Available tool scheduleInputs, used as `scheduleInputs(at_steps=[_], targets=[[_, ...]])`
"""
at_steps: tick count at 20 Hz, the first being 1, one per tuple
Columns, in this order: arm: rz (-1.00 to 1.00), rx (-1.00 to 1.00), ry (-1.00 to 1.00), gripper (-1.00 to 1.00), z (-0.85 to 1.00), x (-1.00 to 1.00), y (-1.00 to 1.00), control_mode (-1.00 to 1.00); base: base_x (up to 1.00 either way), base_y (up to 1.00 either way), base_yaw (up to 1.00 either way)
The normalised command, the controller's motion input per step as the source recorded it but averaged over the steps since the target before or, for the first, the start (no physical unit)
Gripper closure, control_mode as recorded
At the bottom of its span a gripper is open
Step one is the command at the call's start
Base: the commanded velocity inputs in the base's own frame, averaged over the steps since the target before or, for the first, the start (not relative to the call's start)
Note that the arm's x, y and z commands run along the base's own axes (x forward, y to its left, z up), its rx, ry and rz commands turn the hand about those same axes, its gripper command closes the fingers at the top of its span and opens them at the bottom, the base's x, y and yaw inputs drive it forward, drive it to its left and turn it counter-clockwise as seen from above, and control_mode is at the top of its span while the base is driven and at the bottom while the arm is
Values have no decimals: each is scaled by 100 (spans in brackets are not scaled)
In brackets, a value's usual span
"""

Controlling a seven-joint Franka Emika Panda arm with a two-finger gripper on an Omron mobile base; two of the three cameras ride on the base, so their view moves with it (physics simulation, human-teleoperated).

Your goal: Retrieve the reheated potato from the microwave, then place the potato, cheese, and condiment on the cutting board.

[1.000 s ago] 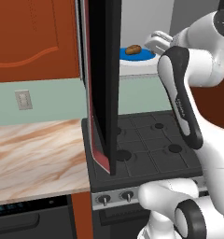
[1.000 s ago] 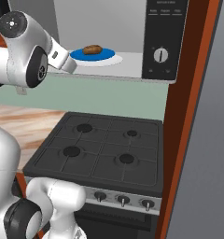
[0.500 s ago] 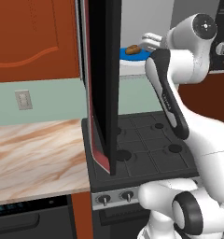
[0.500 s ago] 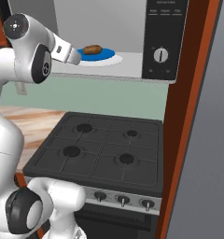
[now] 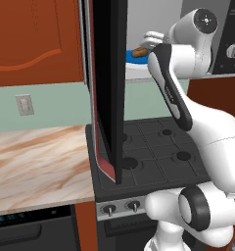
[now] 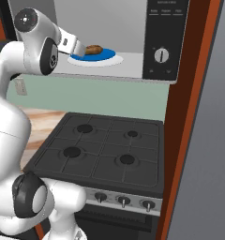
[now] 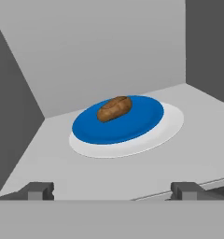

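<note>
Where the end effector [image 7: 112,190] gapes, the potato [image 7: 115,108] lies ahead (untouched).

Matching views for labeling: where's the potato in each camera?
Left base view: the potato sits top centre, just right of the open door's edge, beside the gripper.
Right base view: upper left of centre, just right of the hand.
Hand view: centre, slightly left, ahead of the open gripper's fingertips.
Shared landmark: the blue plate under the potato inside the microwave.
</note>
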Motion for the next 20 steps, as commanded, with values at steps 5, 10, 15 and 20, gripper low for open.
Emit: scheduleInputs(at_steps=[5, 10, 15, 20], targets=[[3, -4, 1, -100, -3, 34, 0, -100, 0, 0, 0], [0, -10, 0, -100, -4, 35, 5, -100, 0, 0, 0], [0, -3, 2, -100, -1, 39, 0, -100, 0, 0, 0], [0, 0, 9, -100, -1, 34, 0, -100, 0, 0, 0]])
